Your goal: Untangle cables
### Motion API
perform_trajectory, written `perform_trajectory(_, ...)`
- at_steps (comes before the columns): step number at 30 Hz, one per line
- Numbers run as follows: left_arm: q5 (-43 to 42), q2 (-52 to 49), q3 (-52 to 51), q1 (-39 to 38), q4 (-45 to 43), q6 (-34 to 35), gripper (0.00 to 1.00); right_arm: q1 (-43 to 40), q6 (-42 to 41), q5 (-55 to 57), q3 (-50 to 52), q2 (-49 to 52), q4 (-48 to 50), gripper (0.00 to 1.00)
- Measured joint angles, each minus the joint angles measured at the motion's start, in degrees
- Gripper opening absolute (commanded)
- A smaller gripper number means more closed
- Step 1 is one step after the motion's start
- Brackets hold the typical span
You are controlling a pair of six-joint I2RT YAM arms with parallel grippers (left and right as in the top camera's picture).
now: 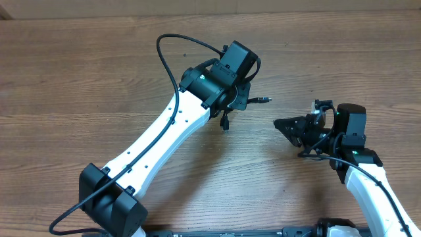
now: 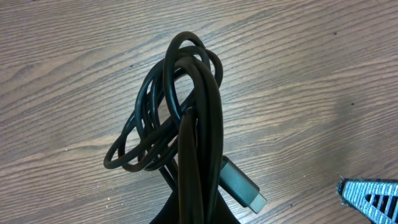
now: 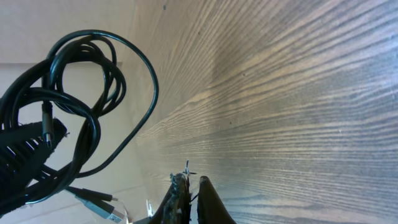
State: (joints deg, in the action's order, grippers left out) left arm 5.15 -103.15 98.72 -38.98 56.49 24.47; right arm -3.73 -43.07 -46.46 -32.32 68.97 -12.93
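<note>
A bunch of thin black cables hangs in tangled loops, and my left gripper is shut on its strands at the bottom edge of the left wrist view. A grey plug sticks out to the right of the jaws. From overhead, the left gripper is mid-table and mostly under its wrist, with only plug ends showing. My right gripper is shut and apart from the bunch, to its right. In the right wrist view the closed fingertips hold nothing, and the cables loop at the left.
The wooden table carries nothing else. A thicker black cable wired to the left arm arcs above its wrist. The right gripper's tip shows at the lower right of the left wrist view.
</note>
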Motion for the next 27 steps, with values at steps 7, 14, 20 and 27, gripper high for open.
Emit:
perform_trajectory(7, -11.9, 0.0, 0.0, 0.1, -0.3, -13.3, 0.04, 0.0, 5.6, 0.4, 0.0, 0.0, 3.4, 0.61)
perform_trajectory(14, -25.2, 0.0, 0.0, 0.1, -0.3, -24.8, 0.04, 0.0, 12.2, 0.4, 0.0, 0.0, 3.9, 0.72)
perform_trajectory(20, -31.1, 0.0, 0.0, 0.1, 0.0, -28.2, 0.04, 0.0, 13.9, 2.6, 0.0, 0.0, 3.9, 0.8)
perform_trajectory(27, -36.4, 0.0, 0.0, 0.1, 0.8, -30.7, 0.04, 0.0, 13.7, 10.4, 0.0, 0.0, -1.4, 0.8)
